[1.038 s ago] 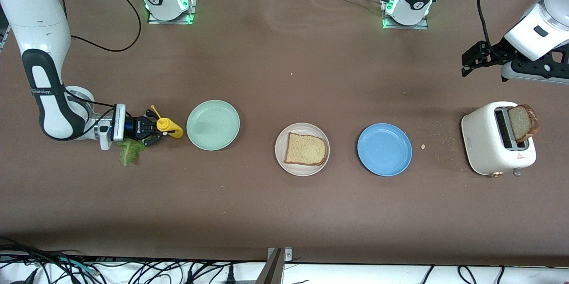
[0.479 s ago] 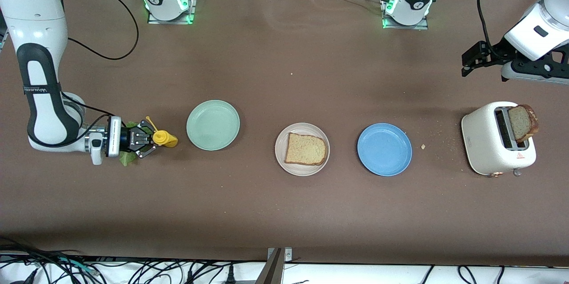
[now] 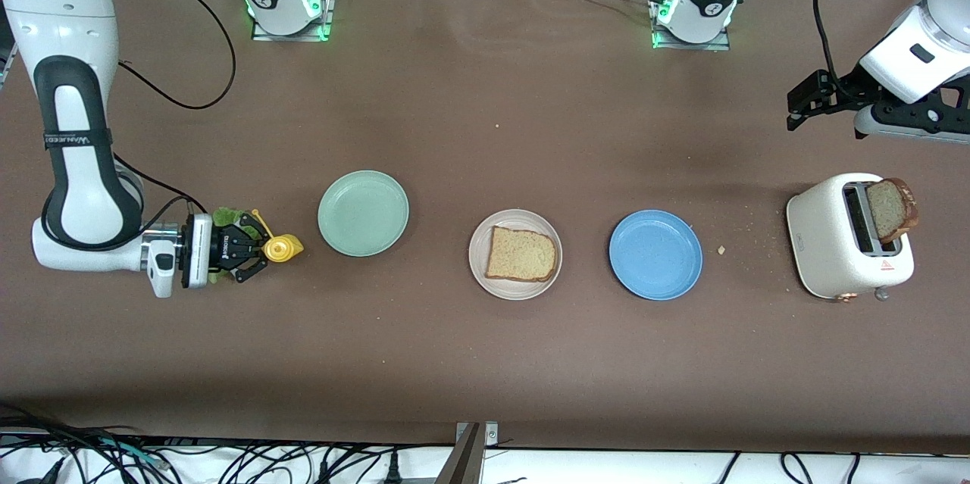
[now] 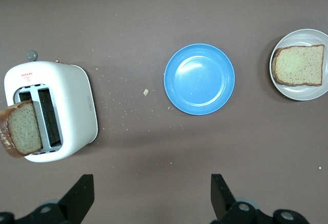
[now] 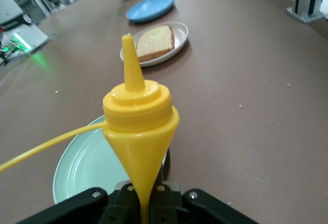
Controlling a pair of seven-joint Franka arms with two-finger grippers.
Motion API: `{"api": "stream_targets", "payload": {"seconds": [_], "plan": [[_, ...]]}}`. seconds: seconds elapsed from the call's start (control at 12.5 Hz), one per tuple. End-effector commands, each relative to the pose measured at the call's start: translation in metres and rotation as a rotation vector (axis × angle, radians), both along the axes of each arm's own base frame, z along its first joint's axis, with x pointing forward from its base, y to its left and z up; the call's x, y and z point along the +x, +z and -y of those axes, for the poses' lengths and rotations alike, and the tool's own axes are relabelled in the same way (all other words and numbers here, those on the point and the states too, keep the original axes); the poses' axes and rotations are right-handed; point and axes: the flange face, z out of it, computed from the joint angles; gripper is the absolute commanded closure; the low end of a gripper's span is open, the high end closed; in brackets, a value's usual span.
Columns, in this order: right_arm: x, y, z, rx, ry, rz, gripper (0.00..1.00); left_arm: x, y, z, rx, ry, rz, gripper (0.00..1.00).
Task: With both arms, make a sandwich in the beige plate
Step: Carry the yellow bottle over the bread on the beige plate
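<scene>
Right gripper (image 3: pixel 256 249) clenching the yellow bottle (image 3: pixel 282 248) beside the mint plate (image 3: pixel 363 213).
Left gripper (image 3: pixel 796 114) waiting released above the toaster (image 3: pixel 833 245); bread (image 3: pixel 520 254) lying on the beige plate (image 3: pixel 479 272) is looking soft and light, best pinched at its crust.

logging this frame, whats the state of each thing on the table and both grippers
beige plate: holds one bread slice, no lettuce
toaster: a second bread slice sticks up from its slot
blue plate: empty
mint-green plate: empty
yellow squeeze bottle: held, tipped with its nozzle up
lettuce: mostly hidden under the right gripper
right gripper: shut on the bottle
left gripper: open, empty, waiting above the toaster
</scene>
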Motion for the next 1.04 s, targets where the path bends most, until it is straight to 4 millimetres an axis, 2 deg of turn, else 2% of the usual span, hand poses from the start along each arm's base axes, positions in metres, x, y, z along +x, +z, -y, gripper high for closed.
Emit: {"api": "stream_targets", "payload": {"seconds": [0.0, 0.16, 0.56, 0.72, 0.96], "plan": [[0.005, 0.036, -0.029, -0.119, -0.027, -0.035, 0.98, -0.003, 0.003, 0.000, -0.013, 0.011, -0.003, 0.00], [0.008, 0.047, -0.068, -0.167, -0.035, -0.052, 0.98, -0.003, 0.003, 0.000, -0.013, 0.011, -0.003, 0.00], [0.009, 0.093, -0.174, -0.468, -0.071, -0.100, 0.98, -0.003, 0.002, 0.000, -0.013, 0.011, -0.005, 0.00], [0.002, 0.105, -0.215, -0.580, -0.091, -0.098, 0.98, -0.003, 0.002, 0.000, -0.013, 0.011, -0.005, 0.00], [-0.027, 0.112, -0.293, -0.784, -0.087, -0.035, 0.98, -0.003, 0.002, 0.000, -0.013, 0.011, -0.005, 0.00]]}}
